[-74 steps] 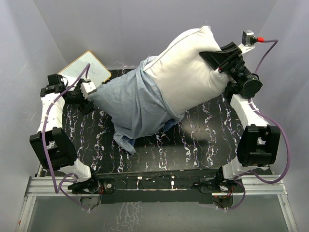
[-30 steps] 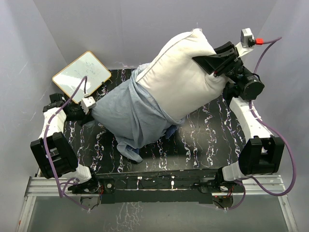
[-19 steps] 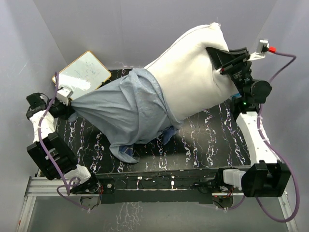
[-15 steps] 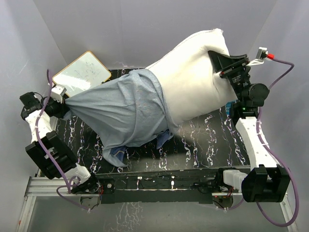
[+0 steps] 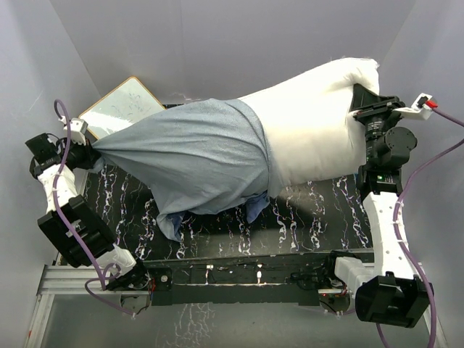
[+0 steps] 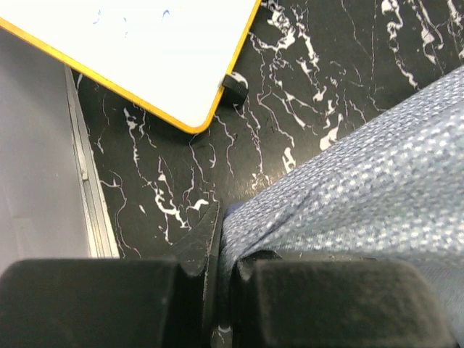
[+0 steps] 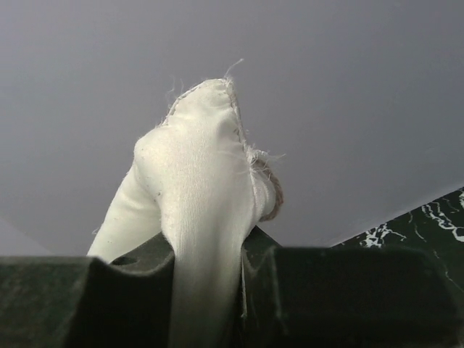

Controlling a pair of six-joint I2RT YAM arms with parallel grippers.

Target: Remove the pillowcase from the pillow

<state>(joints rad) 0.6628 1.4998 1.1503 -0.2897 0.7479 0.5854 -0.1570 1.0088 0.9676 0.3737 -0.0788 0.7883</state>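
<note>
The white pillow (image 5: 312, 127) hangs stretched across the table, its right end bare. The grey-blue pillowcase (image 5: 188, 156) covers its left half, pulled taut to a point at the far left. My left gripper (image 5: 85, 154) is shut on that cloth point; the left wrist view has the pillowcase (image 6: 348, 196) pinched between the fingers (image 6: 181, 290). My right gripper (image 5: 360, 101) is shut on the pillow's right corner. In the right wrist view the pillow (image 7: 203, 203) rises from between the jaws. A darker blue fold (image 5: 254, 206) hangs under the cloth.
A flat white board with an orange edge (image 5: 119, 107) lies at the back left, just behind the left gripper, and shows as the board (image 6: 145, 51) in the left wrist view. The black marbled table (image 5: 304, 217) lies beneath. Grey walls close in on all sides.
Both arms have pulled apart: the left gripper moved left with the pillowcase, the right gripper moved right with the pillow. The cloth is now taut and more white pillow is bare.
</note>
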